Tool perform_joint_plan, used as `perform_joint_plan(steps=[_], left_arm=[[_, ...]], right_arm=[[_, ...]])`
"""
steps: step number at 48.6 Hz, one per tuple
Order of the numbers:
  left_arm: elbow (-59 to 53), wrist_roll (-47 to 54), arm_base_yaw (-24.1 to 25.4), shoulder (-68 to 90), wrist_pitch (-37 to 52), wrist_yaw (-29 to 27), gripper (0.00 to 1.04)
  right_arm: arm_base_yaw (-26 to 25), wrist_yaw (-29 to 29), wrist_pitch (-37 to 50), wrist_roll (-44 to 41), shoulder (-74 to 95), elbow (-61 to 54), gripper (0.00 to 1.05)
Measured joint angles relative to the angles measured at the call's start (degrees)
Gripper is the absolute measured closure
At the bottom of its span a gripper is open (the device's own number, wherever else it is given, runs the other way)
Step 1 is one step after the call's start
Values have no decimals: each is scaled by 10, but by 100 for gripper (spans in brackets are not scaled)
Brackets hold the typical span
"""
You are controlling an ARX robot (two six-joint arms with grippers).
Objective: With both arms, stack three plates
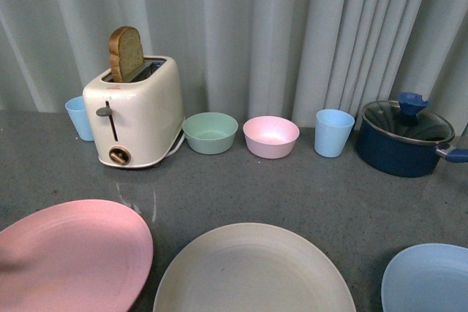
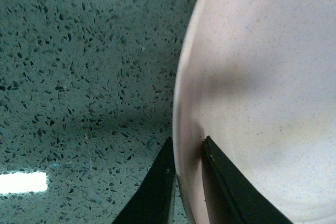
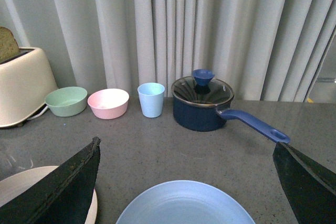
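Left gripper [image 2: 188, 142] pinches the rim of the pink plate [image 2: 262, 77] — one dark finger on each side of the edge, above the speckled grey counter [image 2: 79, 77]. Right gripper [image 3: 186, 145] is spread wide and holds nothing; the light blue plate [image 3: 184, 203] lies below, between its fingers. Seen from the front, the pink plate sits at 8 o'clock, the beige plate [image 1: 252, 272] at 6 and the light blue plate at 4 — all apart. A toaster [image 1: 135, 111] holding a bread slice [image 1: 126, 52] stands at 10 o'clock and a lidded blue pot [image 1: 402, 144] at 2.

The left gripper [image 2: 188, 141] pinches the rim of the pink plate [image 2: 262, 77] between dark fingers, with speckled grey countertop [image 2: 79, 66] alongside.
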Motion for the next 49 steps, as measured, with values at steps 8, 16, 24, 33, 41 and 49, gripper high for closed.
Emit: perform_joint_plan(steps=[8,16,24,33,41,49], left_arm=[[14,-14,11,-18,-22,29,100],[34,-23,26,-37,-53,43,101],[63,-25,48,-67,-99,63,101],[75,-34,54,-115,-138,93,101],[36,-49,-4,-172,-145,109,101],[-49,-100,-150,-221,-94,87,101]], right_arm=[[0,0,0,0,0,0,7],[0,0,0,0,0,0,7],[0,0,0,0,0,0,7],[0,0,0,0,0,0,7],[0,0,0,0,0,0,7],[0,0,0,0,0,0,7]])
